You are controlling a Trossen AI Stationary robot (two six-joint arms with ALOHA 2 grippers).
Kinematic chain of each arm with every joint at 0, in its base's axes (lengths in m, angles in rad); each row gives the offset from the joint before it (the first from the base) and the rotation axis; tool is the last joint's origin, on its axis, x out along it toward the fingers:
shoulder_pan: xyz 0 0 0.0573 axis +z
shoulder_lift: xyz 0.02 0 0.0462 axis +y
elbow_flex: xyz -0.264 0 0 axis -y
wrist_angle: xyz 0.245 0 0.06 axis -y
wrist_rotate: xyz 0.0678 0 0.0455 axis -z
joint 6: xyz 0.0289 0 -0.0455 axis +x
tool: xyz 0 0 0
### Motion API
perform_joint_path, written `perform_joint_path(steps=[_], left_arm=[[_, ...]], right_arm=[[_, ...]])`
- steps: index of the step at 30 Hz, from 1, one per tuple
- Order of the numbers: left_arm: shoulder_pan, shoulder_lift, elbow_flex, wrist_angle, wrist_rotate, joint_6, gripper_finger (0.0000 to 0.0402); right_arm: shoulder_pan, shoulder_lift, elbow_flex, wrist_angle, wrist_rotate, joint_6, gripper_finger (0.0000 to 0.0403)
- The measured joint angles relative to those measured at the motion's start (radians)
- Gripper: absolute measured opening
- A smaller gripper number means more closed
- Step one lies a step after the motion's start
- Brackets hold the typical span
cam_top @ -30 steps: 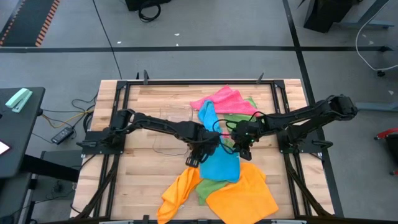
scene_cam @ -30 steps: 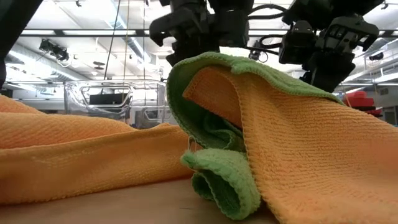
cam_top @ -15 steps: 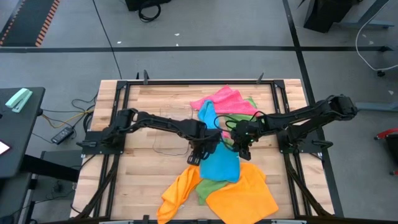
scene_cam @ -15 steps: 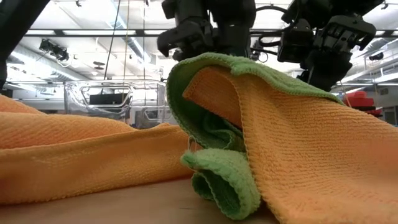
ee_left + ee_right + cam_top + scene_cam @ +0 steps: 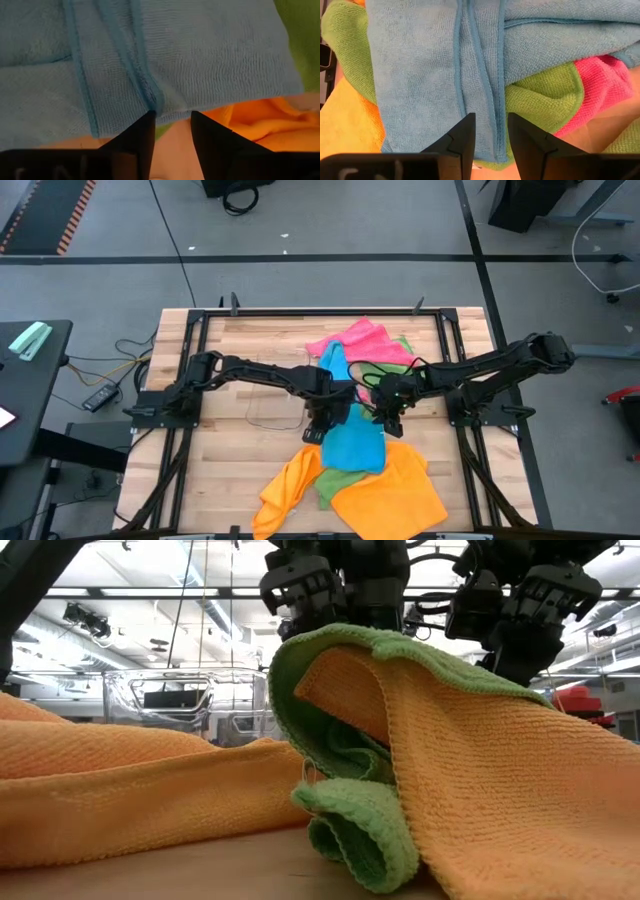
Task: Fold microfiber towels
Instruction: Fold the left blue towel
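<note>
Both claws are down over the sky blue towel (image 5: pixel 352 442) at the middle of the surface (image 5: pixel 245 340), and we read the left claw (image 5: pixel 318 428) as the one that has just moved: it has slid in along the towel's left edge and narrowed its jaws over the last second. In its own wrist view a small gap remains between the fingers (image 5: pixel 140 137), with the folded blue hem sitting right at their tips (whether any cloth is yet caught we cannot tell). The right claw (image 5: pixel 388 416) hangs at the towel's right edge and has held steady, its fingers (image 5: pixel 465 135) slightly apart over a doubled blue seam, nothing visibly pinched.

The blue towel lies on top of the heap, over the green towel (image 5: pixel 338 482) and the orange towel (image 5: pixel 395 495), with the pink towel (image 5: pixel 362 342) behind it toward the far edge.

We judge this to be the start of a grasp on two opposite edges; no fold is made yet.
</note>
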Motion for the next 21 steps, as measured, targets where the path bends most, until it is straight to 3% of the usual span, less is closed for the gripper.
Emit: perform_joint_path(steps=[6, 14, 21], left_arm=[[0.011, 0.0, 0.0, 0.001, 0.058, -0.043, 0.0117], [0.011, 0.0, 0.0, 0.022, -0.073, -0.037, 0.0111], [0.004, 0.0, 0.0, 0.031, -0.038, -0.044, 0.011]], right_arm=[[0.0, 0.0, 0.0, 0.005, 0.004, -0.002, 0.0123], [0.0, 0.0, 0.0, 0.008, 0.012, -0.001, 0.0123], [0.0, 0.0, 0.0, 0.008, 0.012, -0.001, 0.0123]])
